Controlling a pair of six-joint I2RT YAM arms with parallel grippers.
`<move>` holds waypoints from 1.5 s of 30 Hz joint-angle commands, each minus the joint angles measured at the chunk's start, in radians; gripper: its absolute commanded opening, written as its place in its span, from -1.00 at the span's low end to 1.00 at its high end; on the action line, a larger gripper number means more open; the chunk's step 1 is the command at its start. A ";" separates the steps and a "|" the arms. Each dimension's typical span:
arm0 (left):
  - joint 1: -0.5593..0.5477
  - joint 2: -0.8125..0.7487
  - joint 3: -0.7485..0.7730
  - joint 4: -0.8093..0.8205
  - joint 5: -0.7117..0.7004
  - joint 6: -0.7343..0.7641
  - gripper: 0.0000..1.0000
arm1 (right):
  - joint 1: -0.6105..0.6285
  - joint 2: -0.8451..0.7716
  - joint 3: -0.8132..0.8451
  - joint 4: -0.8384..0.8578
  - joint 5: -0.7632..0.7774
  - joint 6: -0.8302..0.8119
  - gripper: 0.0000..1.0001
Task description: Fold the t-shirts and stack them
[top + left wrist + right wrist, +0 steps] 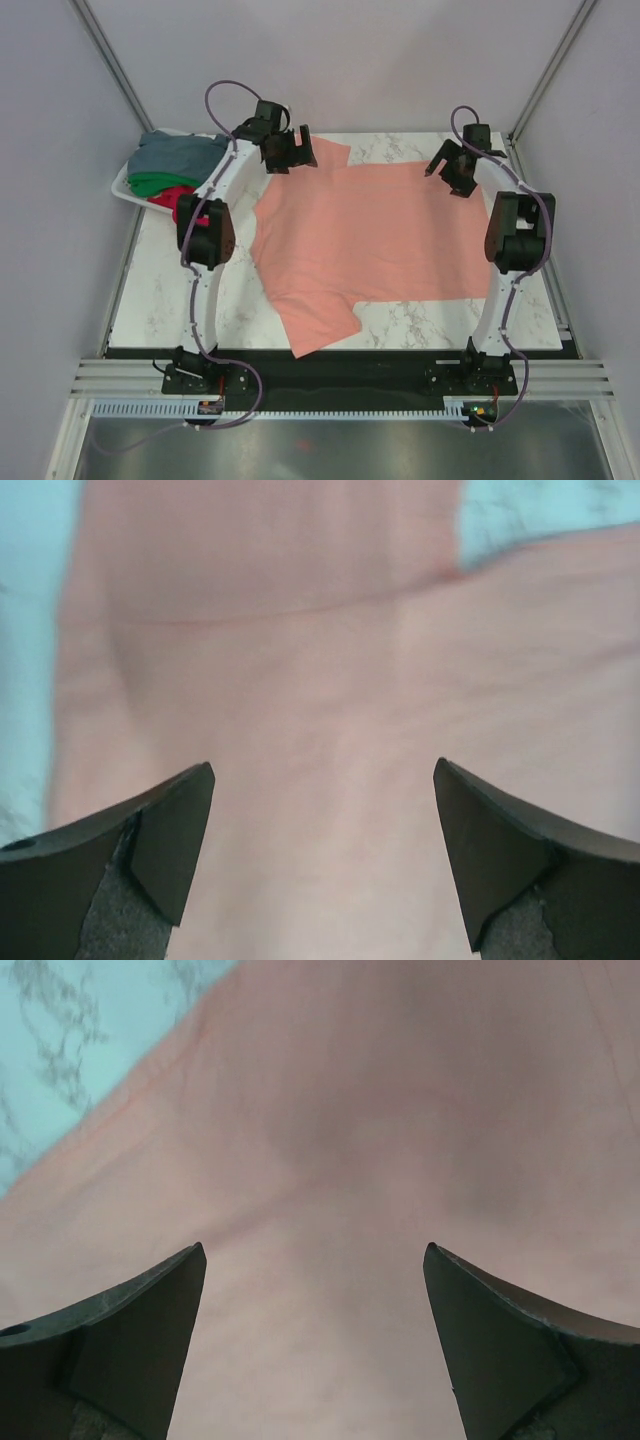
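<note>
Marble table point(160, 290): salmon-pink t-shirt point(380, 235) spread; left gripper point(323, 765), right gripper point(315, 1246) agape; basket point(121, 187) half-hidden.

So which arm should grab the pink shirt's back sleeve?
Left, probably. The left gripper hovers open right over the far sleeve of the salmon-pink t-shirt; the right gripper, also open, hangs over the far hem corner, well away from it.

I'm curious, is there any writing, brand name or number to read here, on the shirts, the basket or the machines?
No text can be read in any view.
salmon-pink t-shirt: plain, no print or label showing.
piled shirts in the white basket: no print on the parts that show.
left arm base and right arm base: small coloured specks, too small to read.
</note>
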 commanded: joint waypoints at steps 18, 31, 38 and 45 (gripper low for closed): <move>-0.739 -1.517 -1.373 1.513 0.191 -1.093 0.99 | 0.198 -1.253 -1.081 -0.130 0.418 0.247 0.96; -0.761 -1.782 -1.429 1.476 0.029 -1.193 0.99 | -0.513 -1.364 -1.262 -0.143 0.194 0.195 0.96; -0.761 -1.882 -1.462 1.365 -0.053 -1.174 0.99 | -0.575 -1.278 -1.348 -0.023 0.096 0.204 0.96; -0.759 -1.809 -1.483 1.442 -0.002 -1.271 0.99 | -0.576 -1.266 -1.351 0.022 0.079 0.186 0.94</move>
